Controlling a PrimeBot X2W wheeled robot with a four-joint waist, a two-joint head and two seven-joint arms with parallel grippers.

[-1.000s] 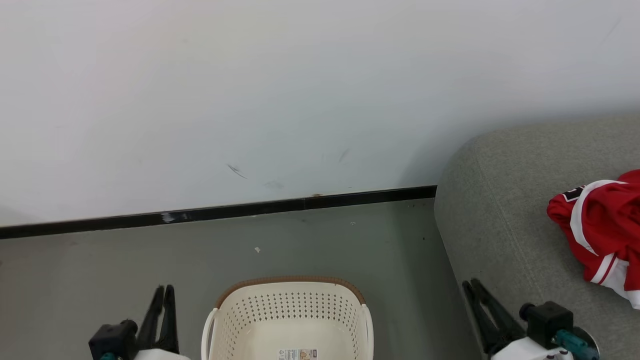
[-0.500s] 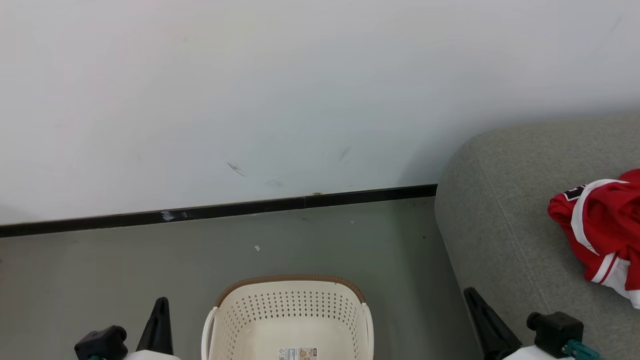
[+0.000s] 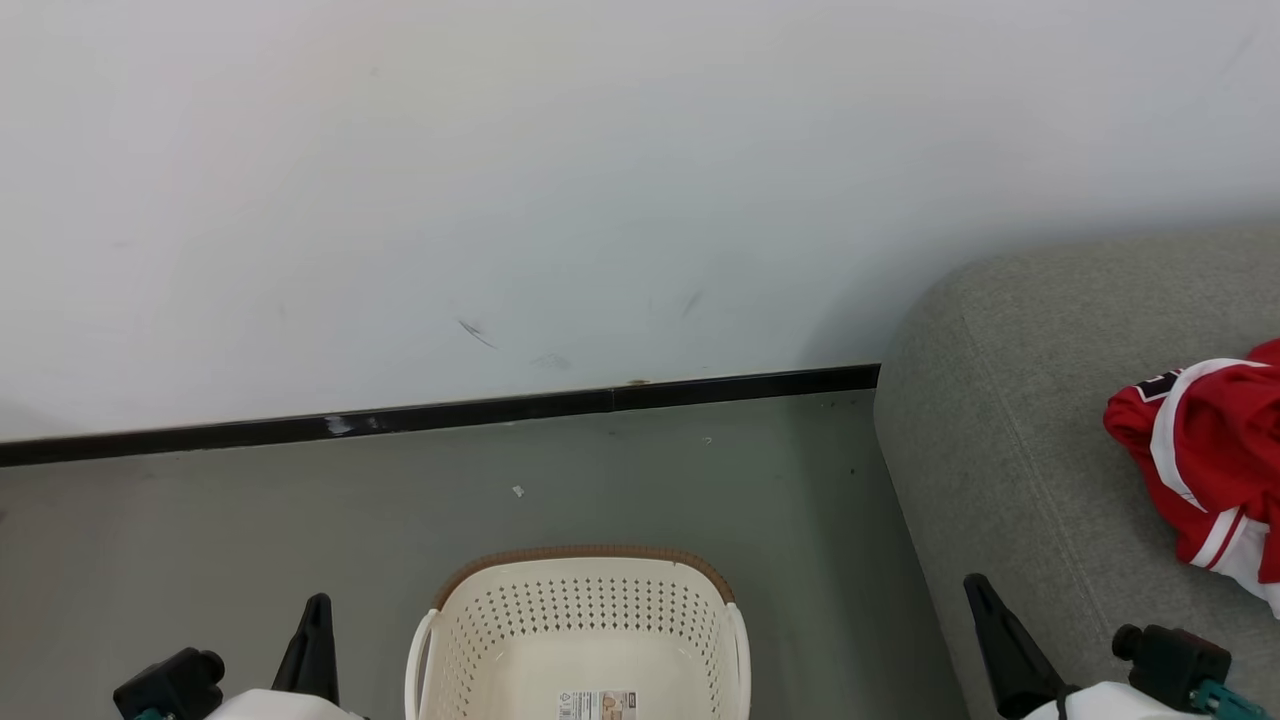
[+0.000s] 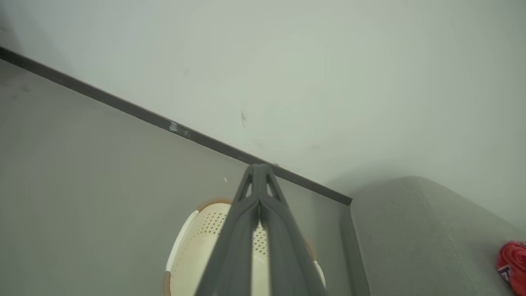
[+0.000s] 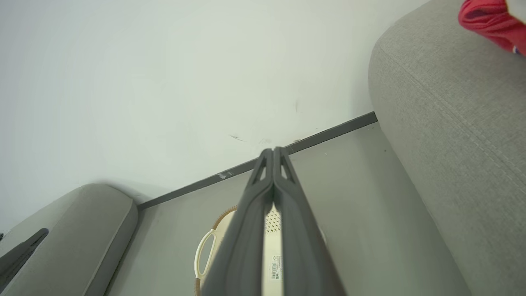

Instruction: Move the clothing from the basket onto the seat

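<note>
Soft red clothing (image 3: 1215, 450) crumpled on rounded grey fabric seat (image 3: 1010, 470), right of perforated cream plastic basket (image 3: 580, 605); left claw (image 4: 259, 166), right claw (image 5: 273, 150) pressed together.

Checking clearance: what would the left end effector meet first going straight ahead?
Likely the black baseboard below the wall; the left end effector points at it, though depth is unclear.

Basket (image 3: 580, 612): cream perf. plastic, smooth; rim woven-look. Seat (image 3: 1010, 450): grey cloth, matt, coarse weave. Clothing (image 3: 1232, 440): soft red cloth.
</note>
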